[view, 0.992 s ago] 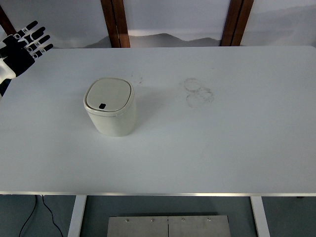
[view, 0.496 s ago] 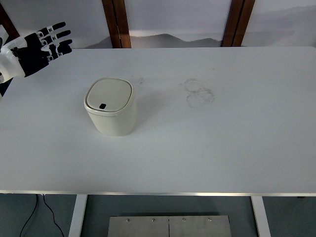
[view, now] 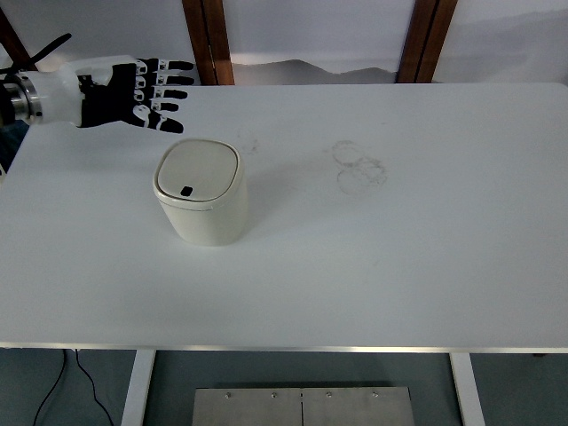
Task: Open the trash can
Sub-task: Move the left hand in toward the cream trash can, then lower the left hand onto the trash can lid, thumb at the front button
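Approach step, by judgement: left robot hand (view: 133,93) reaching in from the left edge, up above the far-left part of the table (view: 399,257), fingers (view: 169,82) stretched out flat and spread apart, holding nothing. Not touching the trash can (view: 201,192); near it, on its far-left side, with a clear gap between fingertips and lid. Trash can standing upright on the left half of the table, cream-coloured, rounded-square body, lid (view: 199,170) shut and flush all round. Small dark button (view: 185,190) on the near edge of the lid; likely the release, though not confirmable from this view. Task not yet begun on the can itself: lid still down. Next move, as judged: bring the hand over the lid and down onto that near-edge button with one or two fingertips, pressing straight down so the light can does not slide or tip. Faint ring-shaped smudges (view: 357,165) on the table right of centre, well apart from the can, of no bearing on the task. Right arm nowhere visible. Hard to make out: height of the left hand above the table, given the steep downward view; the hinge side of the lid, presumably the far edge but not discernible. Left forearm cut off by the picture's left edge.
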`<state>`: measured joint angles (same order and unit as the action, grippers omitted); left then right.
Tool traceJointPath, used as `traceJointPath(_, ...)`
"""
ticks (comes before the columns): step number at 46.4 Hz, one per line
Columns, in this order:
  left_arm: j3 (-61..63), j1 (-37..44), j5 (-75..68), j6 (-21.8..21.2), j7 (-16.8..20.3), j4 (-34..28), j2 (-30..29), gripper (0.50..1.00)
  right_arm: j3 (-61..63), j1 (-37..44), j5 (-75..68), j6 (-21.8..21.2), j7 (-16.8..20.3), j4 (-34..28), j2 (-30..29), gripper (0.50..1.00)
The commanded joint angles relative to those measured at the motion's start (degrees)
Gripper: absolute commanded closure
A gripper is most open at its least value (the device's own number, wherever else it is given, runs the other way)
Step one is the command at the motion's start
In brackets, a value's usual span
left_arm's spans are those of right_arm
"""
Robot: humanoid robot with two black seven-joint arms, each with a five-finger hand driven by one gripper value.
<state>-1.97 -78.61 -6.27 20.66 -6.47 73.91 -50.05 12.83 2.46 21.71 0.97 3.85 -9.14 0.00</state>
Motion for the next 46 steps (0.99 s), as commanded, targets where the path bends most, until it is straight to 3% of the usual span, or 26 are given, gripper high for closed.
traceJointPath(1, 5.30, -3.99, 0.03, 1.22, -0.03, 0.35, 0.13, 0.500, 0.00, 0.00, 0.00, 0.00, 0.02, 0.00, 0.00, 0.505)
traceJointPath(15, 16.03, -14.37, -4.71, 6.49, -0.12, 0.35, 0.57, 0.500, 0.00, 0.00, 0.00, 0.00, 0.02, 0.00, 0.00, 0.505)
traceJointPath(31, 17.53, -18.77, -14.47, 14.22, -0.12, 0.35, 1.89, 0.500, 0.00, 0.00, 0.00, 0.00, 0.02, 0.00, 0.00, 0.505)
traceJointPath(46, 17.53, -19.30, -24.84, 14.34, -0.12, 0.35, 1.88, 0.500, 0.00, 0.00, 0.00, 0.00, 0.02, 0.00, 0.00, 0.505)
